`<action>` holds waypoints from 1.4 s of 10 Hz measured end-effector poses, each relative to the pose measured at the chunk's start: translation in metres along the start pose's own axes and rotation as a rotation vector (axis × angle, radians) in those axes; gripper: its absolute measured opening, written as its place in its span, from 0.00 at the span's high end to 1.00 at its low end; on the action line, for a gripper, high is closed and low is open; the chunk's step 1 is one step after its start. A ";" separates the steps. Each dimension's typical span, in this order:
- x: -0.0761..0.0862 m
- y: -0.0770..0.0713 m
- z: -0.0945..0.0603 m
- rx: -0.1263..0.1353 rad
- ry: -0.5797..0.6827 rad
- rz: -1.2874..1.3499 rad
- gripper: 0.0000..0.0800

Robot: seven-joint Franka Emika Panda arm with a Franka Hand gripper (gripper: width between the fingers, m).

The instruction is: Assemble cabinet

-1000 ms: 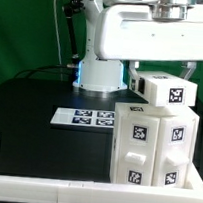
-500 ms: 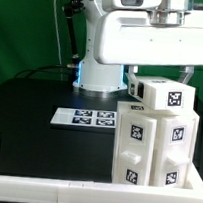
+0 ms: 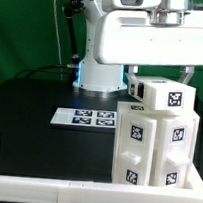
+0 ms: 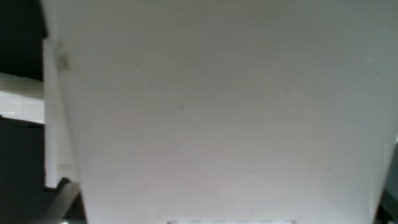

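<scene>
The tall white boxy plastic cabinet (image 3: 151, 144) with black-and-white square tags stands upright on the black bench (image 3: 27, 123), just beside the thin white marker board (image 3: 83, 117), on the exterior view's right of it. A white tagged block (image 3: 163, 92) sits on its top, slightly askew, probably not yet seated. The bulky white robot arm (image 3: 146, 38) hangs above that block and holds it in the claw. The wrist view shows only plain white plastic (image 4: 214, 110), the block that the claw is gripping.
</scene>
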State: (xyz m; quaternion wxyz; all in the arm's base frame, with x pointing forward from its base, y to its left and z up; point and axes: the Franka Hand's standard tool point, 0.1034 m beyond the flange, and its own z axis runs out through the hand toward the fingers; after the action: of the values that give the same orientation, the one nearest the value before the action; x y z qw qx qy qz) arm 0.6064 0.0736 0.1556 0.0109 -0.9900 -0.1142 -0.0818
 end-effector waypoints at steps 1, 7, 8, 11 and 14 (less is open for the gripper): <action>0.000 0.000 0.000 0.000 0.000 0.000 0.32; -0.001 0.000 0.000 0.012 0.003 0.212 0.32; -0.003 0.000 0.000 0.017 0.012 0.352 0.32; -0.003 -0.003 0.000 0.033 0.033 0.733 0.32; -0.003 -0.004 0.000 0.069 0.047 1.016 0.32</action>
State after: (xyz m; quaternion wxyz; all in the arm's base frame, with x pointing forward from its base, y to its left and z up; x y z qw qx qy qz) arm 0.6031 0.0767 0.1551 0.0848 -0.9175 0.3794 -0.0848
